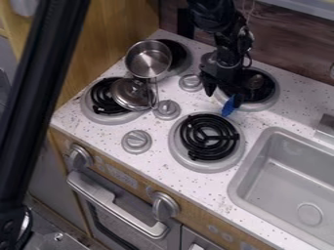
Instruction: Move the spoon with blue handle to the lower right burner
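Claw (223, 96) poised with its 2 fingers apart at the upper right burner (264, 103), the spoon's blue handle (228, 106) right there

Nearest of all, a dark pole (39, 97) slants down the left side. At the toy stove's front, a long oven handle (117, 202) runs below 2 big knobs, 1 to the left (79, 157) and 1 to the right (165, 206).

Up on the speckled counter (156, 163), the sink (241, 183) sits at the right, and just to its left is the lower right burner (223, 166) with its bare black coil. A smaller knob (136, 141) lies left of that burner, with 2 more farther back (168, 110) (191, 83).

Beyond, at the left, a metal lid (132, 93) partly covers the lower left burner (98, 114). Behind the lid, a small steel pot (149, 58) partly overlaps the upper left burner (184, 61).

Farther over, the blue handle sticks out over the near edge of the upper right burner, close by the right-hand finger in view. A roundish dull piece (256, 81) shows over that burner's coil; whether it is the spoon's bowl, I cannot tell. Wood panelling (293, 58) stands at the back.
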